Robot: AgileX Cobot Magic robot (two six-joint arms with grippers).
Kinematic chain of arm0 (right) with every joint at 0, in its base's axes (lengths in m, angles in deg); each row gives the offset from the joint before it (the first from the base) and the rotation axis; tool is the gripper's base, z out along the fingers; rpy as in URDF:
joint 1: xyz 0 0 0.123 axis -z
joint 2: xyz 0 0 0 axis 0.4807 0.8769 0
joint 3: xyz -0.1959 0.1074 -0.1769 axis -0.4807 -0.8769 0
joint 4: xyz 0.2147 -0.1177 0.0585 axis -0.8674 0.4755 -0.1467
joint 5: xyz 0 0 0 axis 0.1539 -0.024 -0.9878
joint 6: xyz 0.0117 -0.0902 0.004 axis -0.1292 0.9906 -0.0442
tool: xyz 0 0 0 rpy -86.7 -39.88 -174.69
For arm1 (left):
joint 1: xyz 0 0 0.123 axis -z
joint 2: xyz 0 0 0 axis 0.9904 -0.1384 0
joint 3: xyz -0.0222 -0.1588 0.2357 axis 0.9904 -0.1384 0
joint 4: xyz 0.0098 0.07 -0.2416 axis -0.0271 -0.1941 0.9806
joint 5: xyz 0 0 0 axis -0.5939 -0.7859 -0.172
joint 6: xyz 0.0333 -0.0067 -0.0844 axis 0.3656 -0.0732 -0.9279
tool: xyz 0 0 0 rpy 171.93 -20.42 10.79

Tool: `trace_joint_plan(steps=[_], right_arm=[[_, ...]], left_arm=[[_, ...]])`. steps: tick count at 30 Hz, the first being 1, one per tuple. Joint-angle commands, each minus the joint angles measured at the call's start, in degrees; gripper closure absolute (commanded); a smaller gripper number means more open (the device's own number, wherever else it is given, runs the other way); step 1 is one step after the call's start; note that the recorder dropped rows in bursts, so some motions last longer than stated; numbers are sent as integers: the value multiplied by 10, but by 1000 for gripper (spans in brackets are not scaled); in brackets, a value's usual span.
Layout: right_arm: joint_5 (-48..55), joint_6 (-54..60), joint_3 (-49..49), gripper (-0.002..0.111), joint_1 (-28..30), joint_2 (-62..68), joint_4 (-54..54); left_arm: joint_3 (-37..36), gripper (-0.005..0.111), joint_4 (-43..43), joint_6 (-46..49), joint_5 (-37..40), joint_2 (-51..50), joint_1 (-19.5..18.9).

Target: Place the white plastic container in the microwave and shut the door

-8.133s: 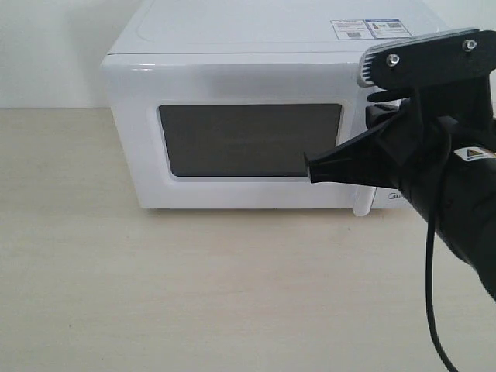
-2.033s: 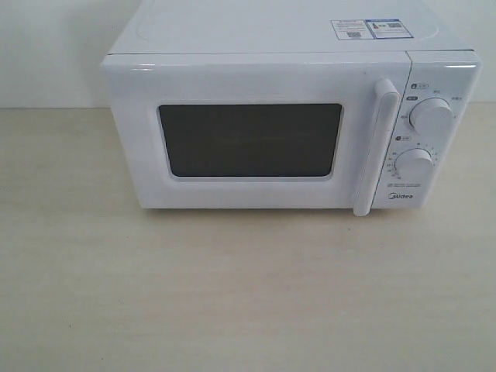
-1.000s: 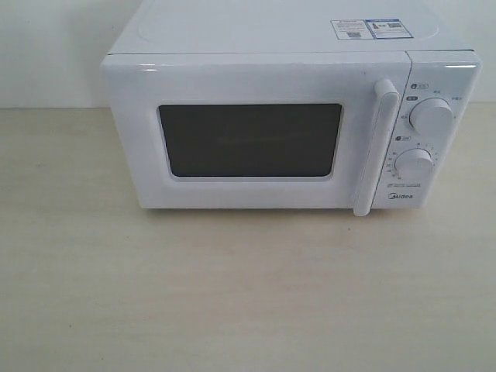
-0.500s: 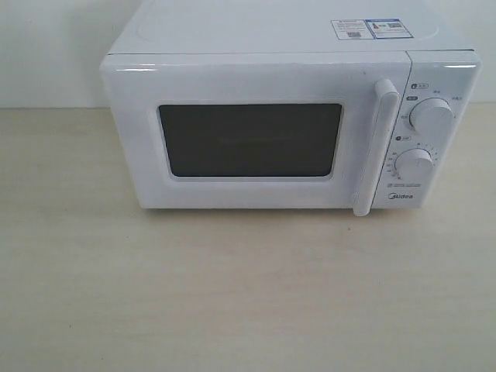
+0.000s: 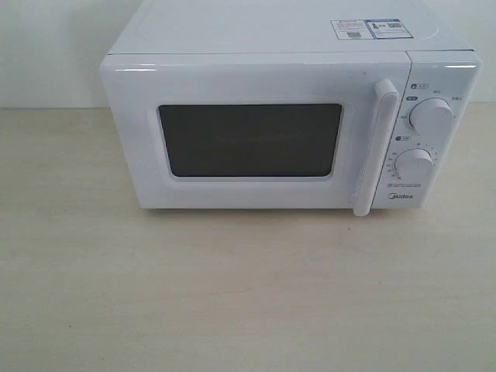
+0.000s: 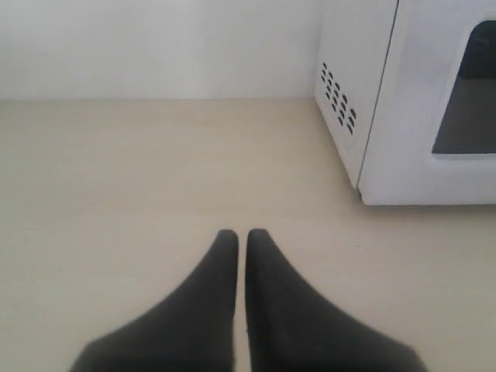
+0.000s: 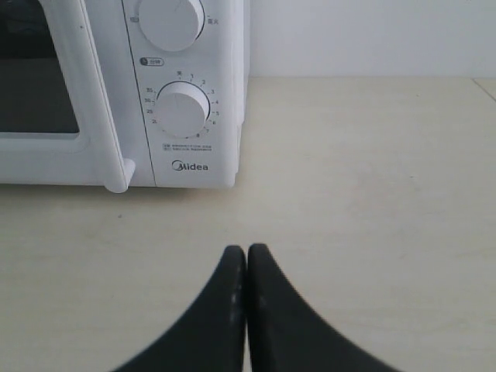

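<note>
microwave (image 5: 288,77), door (image 5: 249,141) closed, on the table (image 5: 232,294); left gripper (image 6: 241,235) and right gripper (image 7: 246,249) each pinched together, clear of it.

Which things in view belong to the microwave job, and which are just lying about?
Job: microwave; its door, shut; door handle. White container not in view.
Lying about: upper dial; lower dial; stickers on top; table.

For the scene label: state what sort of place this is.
Probably a lab test bench, not a home kitchen: a lone white microwave on a pale wooden table, a plain white wall behind, and the black left tool and right tool nearby.
</note>
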Motion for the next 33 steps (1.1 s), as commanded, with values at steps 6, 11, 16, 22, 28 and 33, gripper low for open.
trace_joint_plan(steps=[6,11,16,22,28,33], right_arm=[[-6,0,0,109,4,-3,1],[-6,0,0,109,4,-3,1],[-6,1,0,109,4,-3,1],[-6,0,0,109,4,-3,1],[-6,1,0,109,4,-3,1],[-6,1,0,109,4,-3,1]], left_arm=[[-1,102,67,24,7,25,-1],[-1,102,67,32,7,25,-1],[-1,102,69,60,7,25,-1],[-1,102,85,61,7,25,-1],[-1,102,85,61,7,25,-1],[-1,102,85,61,7,25,-1]])
